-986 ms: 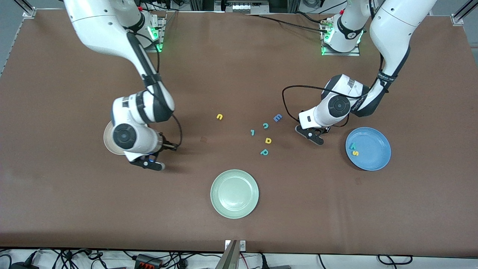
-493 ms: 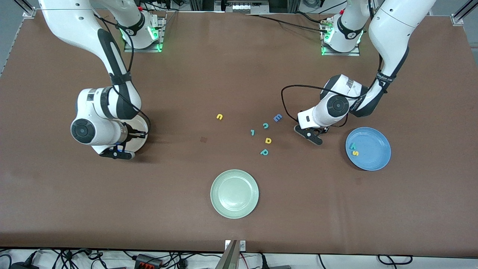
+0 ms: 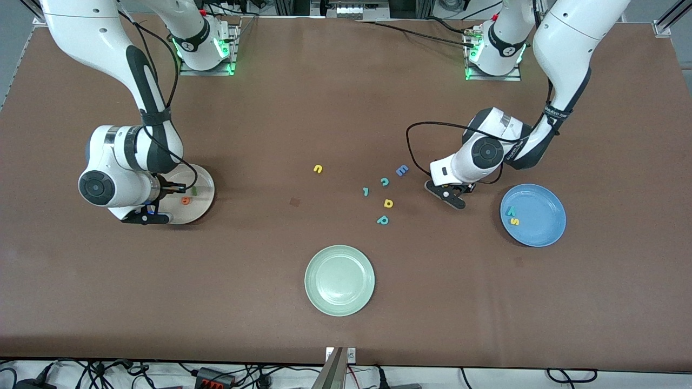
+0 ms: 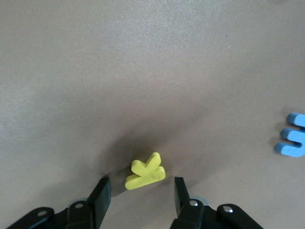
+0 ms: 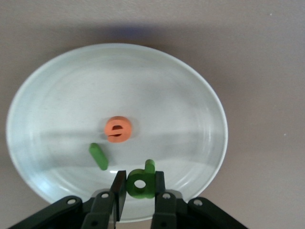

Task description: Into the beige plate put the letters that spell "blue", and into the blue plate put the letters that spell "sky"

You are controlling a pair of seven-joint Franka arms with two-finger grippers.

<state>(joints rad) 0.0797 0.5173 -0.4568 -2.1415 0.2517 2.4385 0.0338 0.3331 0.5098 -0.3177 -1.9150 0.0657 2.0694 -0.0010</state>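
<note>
My right gripper (image 3: pixel 177 189) hangs over the beige plate (image 3: pixel 204 204), shut on the green d (image 5: pixel 141 183). In the plate (image 5: pixel 209 109) lie the orange e (image 5: pixel 118 129) and the thin green l (image 5: pixel 98 156). The yellow u (image 3: pixel 318 168) lies mid-table. Low at the table beside the blue plate (image 3: pixel 546 229), my left gripper (image 4: pixel 140 185) stands open around the yellow k (image 4: pixel 145 171), with a gap on each side. The k is hidden in the front view. The teal y (image 3: pixel 509 211) and yellow s (image 3: pixel 514 221) lie in the blue plate.
A blue E (image 3: pixel 401 170), teal c (image 3: pixel 384 182), small teal piece (image 3: pixel 366 191), yellow a (image 3: pixel 388 203) and teal p (image 3: pixel 383 220) lie scattered mid-table near my left gripper. A pale green plate (image 3: pixel 339 280) sits nearer the front camera.
My right arm carried the green d toward its end of the table and now hangs over the beige plate, uncovering the e and l. My left gripper edged slightly toward the letters and its fingers narrowed.
</note>
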